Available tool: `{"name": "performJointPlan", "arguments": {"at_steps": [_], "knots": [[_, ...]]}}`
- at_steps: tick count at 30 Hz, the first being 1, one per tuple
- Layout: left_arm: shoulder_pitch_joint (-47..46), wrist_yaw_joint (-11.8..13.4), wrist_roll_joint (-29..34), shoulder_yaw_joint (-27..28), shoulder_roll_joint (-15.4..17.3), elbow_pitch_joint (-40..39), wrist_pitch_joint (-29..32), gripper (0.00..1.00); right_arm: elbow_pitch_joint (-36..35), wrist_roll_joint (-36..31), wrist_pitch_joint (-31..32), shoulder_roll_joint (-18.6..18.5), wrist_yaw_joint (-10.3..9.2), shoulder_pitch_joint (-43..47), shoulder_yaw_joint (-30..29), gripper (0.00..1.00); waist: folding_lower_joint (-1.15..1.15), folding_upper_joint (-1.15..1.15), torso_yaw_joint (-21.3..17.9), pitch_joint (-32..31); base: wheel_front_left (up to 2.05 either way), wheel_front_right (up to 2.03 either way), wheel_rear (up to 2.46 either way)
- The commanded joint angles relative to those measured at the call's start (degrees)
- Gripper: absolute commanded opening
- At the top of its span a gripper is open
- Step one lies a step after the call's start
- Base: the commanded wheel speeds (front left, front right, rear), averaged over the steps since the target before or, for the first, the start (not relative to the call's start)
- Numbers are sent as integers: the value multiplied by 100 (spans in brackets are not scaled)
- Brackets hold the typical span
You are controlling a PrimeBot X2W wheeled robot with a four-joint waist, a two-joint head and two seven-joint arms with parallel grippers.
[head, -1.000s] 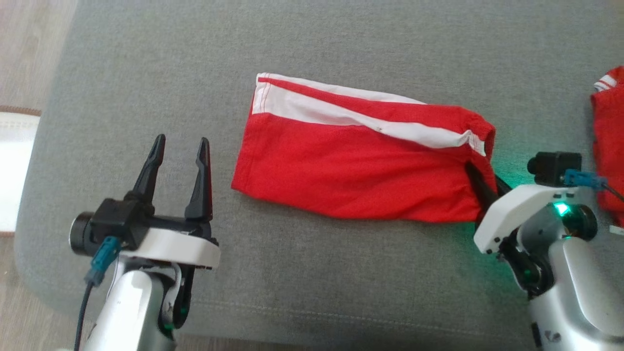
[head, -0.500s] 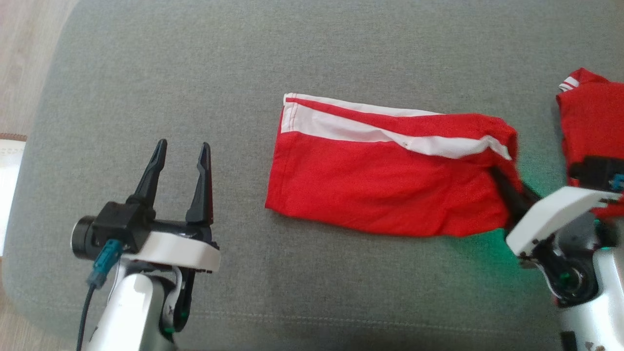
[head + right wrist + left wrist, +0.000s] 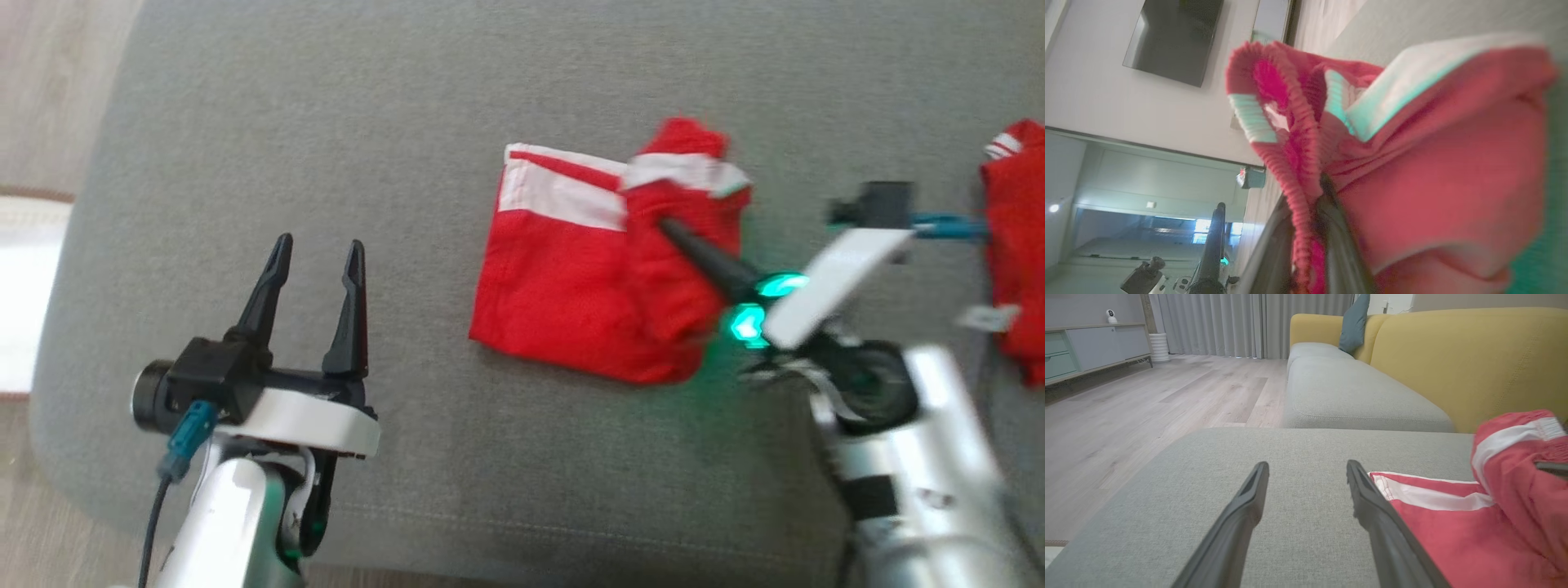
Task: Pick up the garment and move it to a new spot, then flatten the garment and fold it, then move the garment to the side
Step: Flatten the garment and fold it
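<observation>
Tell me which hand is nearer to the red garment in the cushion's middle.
Right. The right hand is shut on the red garment, holding one end raised. The left hand stands open to its left, apart.

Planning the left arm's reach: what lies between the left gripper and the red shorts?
Nothing but bare grey cushion lies between the left gripper and the shorts, as the head view shows.
</observation>
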Motion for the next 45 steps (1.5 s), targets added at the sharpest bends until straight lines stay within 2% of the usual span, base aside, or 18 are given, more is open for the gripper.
{"name": "performJointPlan", "arguments": {"at_steps": [1,5,11,12,14,17,19,22,24,25,26,27,28,33,39,45], "knots": [[-175,-31,22,157,29,-160,-70,100,-16,85,-258,90,-4,-280,362,0,0,0,102,40,0,0,0],[-201,-56,19,140,-13,-132,-70,100,687,154,-1129,91,-4,-649,1184,0,0,0,248,63,0,0,0],[-191,-78,27,156,-53,-107,-70,100,1548,179,-2156,92,-4,-1049,2014,0,0,0,326,79,0,0,0],[-186,-79,32,163,-57,-105,-70,100,1625,219,-2278,92,-4,-1095,2138,28,0,0,324,81,0,0,0],[-177,-86,39,175,-62,-103,-70,100,1682,300,-2607,92,-4,-1191,2356,100,0,0,307,90,0,0,0],[-192,-90,71,183,-71,-108,-70,100,1640,457,-3100,92,-4,-1295,2657,100,0,0,271,113,0,0,0],[-198,-84,87,204,-74,-119,-70,100,1585,310,-3446,92,-4,-1402,2884,100,0,0,229,122,0,0,0],[-196,-85,105,231,-78,-136,-70,100,1645,-490,-4073,52,-4,-1587,3169,100,0,0,163,117,0,0,0],[-184,-85,114,258,-75,-142,-70,100,1687,-933,-4473,-14,-4,-1616,3206,100,0,0,109,98,0,0,0],[-184,-85,114,258,-75,-142,-70,100,1687,-933,-4473,-14,-4,-1616,3206,100,0,0,109,98,0,0,0],[-162,-78,120,294,-67,-140,-70,100,1759,-1349,-4796,-124,-4,-1592,3159,100,0,0,42,68,0,0,0],[-162,-78,120,294,-67,-140,-70,100,1759,-1349,-4796,-124,-4,-1592,3159,100,0,0,42,68,0,0,0],[-132,-60,131,328,-59,-148,-70,100,1817,-1740,-5019,-257,-4,-1517,3000,100,0,0,-37,29,0,0,0],[-48,-20,145,430,5,-180,-70,100,1723,-2513,-5240,-555,-4,-1023,2187,100,0,0,-304,-84,0,0,0],[70,7,121,525,113,-165,-69,100,1120,-3565,-5290,-782,-4,-90,926,100,0,0,-615,-238,0,0,0],[164,33,90,578,224,-188,-14,100,94,-4710,-4947,-527,-4,868,-86,100,0,0,-830,-366,0,0,0]]}}
